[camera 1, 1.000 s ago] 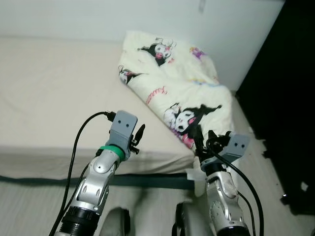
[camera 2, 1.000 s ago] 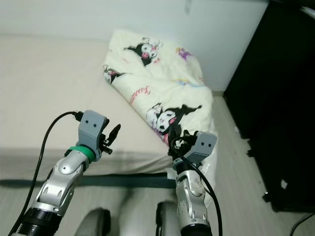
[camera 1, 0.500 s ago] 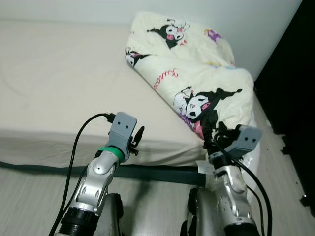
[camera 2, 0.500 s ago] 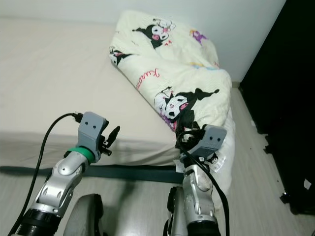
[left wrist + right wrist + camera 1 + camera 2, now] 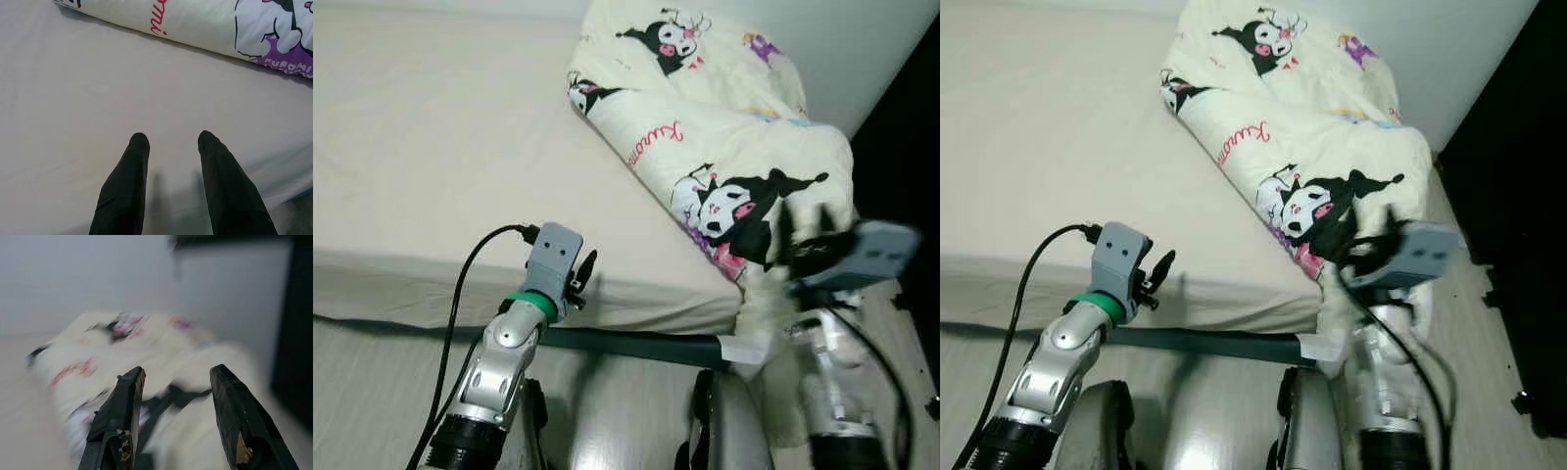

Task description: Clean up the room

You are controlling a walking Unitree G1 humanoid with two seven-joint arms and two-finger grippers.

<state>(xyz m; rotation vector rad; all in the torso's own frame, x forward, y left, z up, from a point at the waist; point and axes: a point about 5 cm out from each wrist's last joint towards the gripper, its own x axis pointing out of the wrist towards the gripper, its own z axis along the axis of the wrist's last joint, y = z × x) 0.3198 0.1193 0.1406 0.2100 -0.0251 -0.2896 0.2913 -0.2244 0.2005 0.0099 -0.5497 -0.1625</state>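
A cream blanket printed with black-and-white cartoon figures lies bunched along the right side of the bed, and its end hangs over the bed's near right corner. My left gripper is open above the mattress edge, left of the blanket; the left wrist view shows the gripper with nothing between its fingers and the blanket beyond. My right gripper is blurred and raised in front of the blanket's hanging end. In the right wrist view the gripper is open and faces the blanket.
A dark bed-frame rail runs under the mattress edge. Tall black furniture stands close on the right, leaving a narrow strip of floor beside the bed. A white wall is behind the bed. Pale wooden floor lies below.
The view has shifted closer to the bed and blanket. My right arm has swung right, now blurred, up to the blanket's hanging end. My left arm keeps its pose.
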